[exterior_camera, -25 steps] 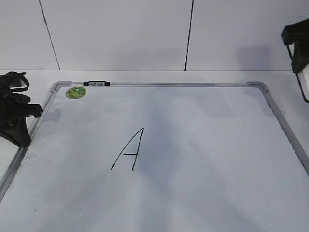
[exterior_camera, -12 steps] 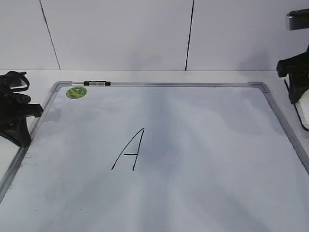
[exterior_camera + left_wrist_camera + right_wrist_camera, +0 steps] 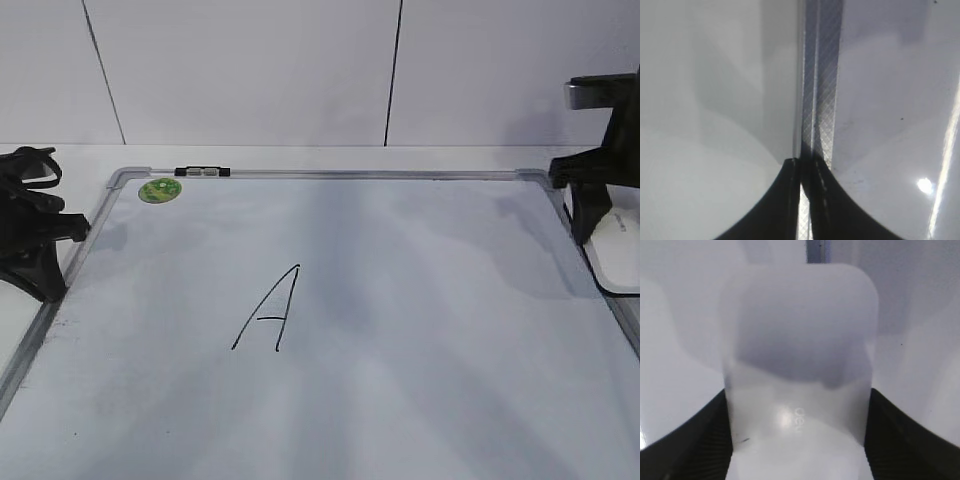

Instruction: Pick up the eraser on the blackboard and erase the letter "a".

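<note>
The blackboard [image 3: 450, 300] is a white board with a silver frame and a green sticker [image 3: 158, 190]. A tall uppercase "A" [image 3: 268, 310] is drawn near its middle; no small lowercase "a" shows on the board. My right gripper [image 3: 592, 215] is shut on the white eraser [image 3: 617, 240] at the board's right frame edge. In the right wrist view the eraser [image 3: 800, 355] fills the space between the fingers of my right gripper [image 3: 797, 397]. My left gripper [image 3: 42, 285] is shut and empty at the left frame; the left wrist view shows it [image 3: 803, 162] over the frame strip [image 3: 821, 75].
A small black-and-clear clip [image 3: 202, 172] sits on the top frame near the sticker. A white wall with dark seams [image 3: 392, 70] stands behind the table. The right frame rail [image 3: 625, 320] runs below the eraser.
My right gripper has come down and to the left with the eraser, from the top right corner to the board's right edge. The left gripper has not moved.
</note>
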`<state>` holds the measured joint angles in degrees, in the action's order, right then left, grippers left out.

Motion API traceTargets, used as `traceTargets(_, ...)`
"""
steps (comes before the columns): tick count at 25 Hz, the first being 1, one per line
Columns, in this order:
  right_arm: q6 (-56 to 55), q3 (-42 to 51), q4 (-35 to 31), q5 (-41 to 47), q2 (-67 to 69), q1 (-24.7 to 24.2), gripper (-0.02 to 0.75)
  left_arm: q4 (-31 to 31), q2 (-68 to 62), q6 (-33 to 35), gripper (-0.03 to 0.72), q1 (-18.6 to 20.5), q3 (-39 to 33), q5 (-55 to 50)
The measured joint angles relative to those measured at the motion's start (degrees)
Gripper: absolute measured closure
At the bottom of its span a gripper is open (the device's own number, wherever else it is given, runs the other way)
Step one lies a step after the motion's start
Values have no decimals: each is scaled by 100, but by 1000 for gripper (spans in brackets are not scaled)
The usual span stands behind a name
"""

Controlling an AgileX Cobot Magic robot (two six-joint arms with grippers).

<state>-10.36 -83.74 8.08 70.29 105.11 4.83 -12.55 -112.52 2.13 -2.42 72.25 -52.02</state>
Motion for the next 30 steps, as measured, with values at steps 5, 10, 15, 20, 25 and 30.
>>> traceTargets(5, 176, -72, -157, -8, 274, -84, 178, -6, 0, 10, 673, 0, 0, 63)
traceTargets(10, 251, -163, -261, -23, 535, -89, 178, -6, 0, 10, 673, 0, 0, 84)
traceTargets(15, 264, -176, -272, -23, 748, -89, 178, -6, 0, 20, 673, 0, 0, 95)
traceTargets(20, 299, -198, -280, -37, 867, -89, 178, -6, 0, 20, 673, 0, 0, 117)
traceTargets(25, 309, -212, -280, -41, 998, -89, 178, -6, 0, 20, 673, 0, 0, 127)
traceTargets(30, 309, -212, -280, -62, 1043, -89, 178, -13, 0, 20, 673, 0, 0, 139)
